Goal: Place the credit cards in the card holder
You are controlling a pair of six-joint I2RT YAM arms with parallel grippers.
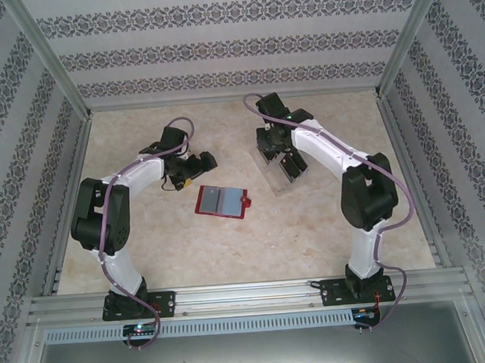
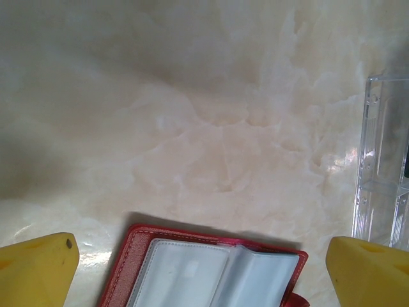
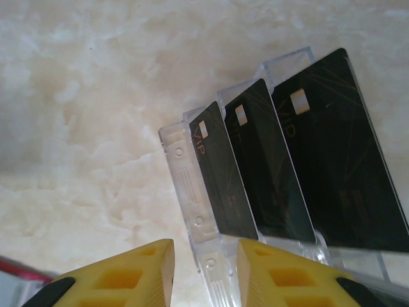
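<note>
The left claw [image 2: 203, 272] gaped wide above the red wallet [image 1: 223, 200]; the right claw [image 3: 206, 272] stood narrowly apart astride the clear rack [image 3: 182, 173] of black cards [image 3: 268, 166].

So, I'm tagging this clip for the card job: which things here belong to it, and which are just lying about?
Part of the job:
- the three cards, black, standing in a row
- the wallet, red, lying open

Just there:
- the rack, clear plastic, holding the cards
- the table

Floral-striped wallpaper walls [image 1: 217, 43]; beige marbled tabletop [image 1: 190, 259]; aluminium rails [image 1: 258, 294] at near edge.
</note>
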